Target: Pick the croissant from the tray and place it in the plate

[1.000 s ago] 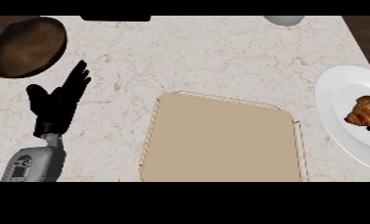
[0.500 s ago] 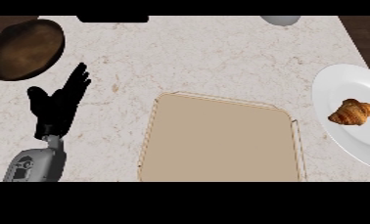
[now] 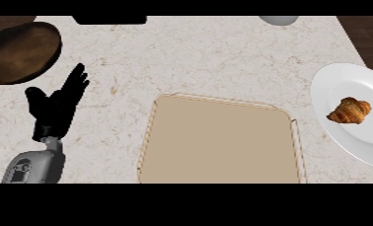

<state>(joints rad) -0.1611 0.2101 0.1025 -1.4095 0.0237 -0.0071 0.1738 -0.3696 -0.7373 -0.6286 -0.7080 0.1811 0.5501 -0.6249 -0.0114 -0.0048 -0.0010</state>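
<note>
Croissant (image 3: 349,111) lies on the white plate (image 3: 331,79) at the right side of the counter (image 3: 204,57), well inside the rim; tray (image 3: 218,143) sits mid-counter with nothing on it; judging from that, the placing looks done and what's left is only pulling clear. Left hand (image 3: 55,105) shows at the left, fingers straight and spread, holding nothing, resting upright near the edge, well apart from tray and plate. Right hand is not in view, so I can't tell what its fingers are doing. Doing this step well, as I'd judge it: any retreat on the right side should go up and away from the plate, not sweep across it, so the croissant isn't nudged toward the rim; left hand should stay out of the tray's way. Also there: a dark brown bowl (image 3: 25,52) at far left, a grey cup (image 3: 279,19) at the top edge, a black block (image 3: 109,19) at top left.
</note>
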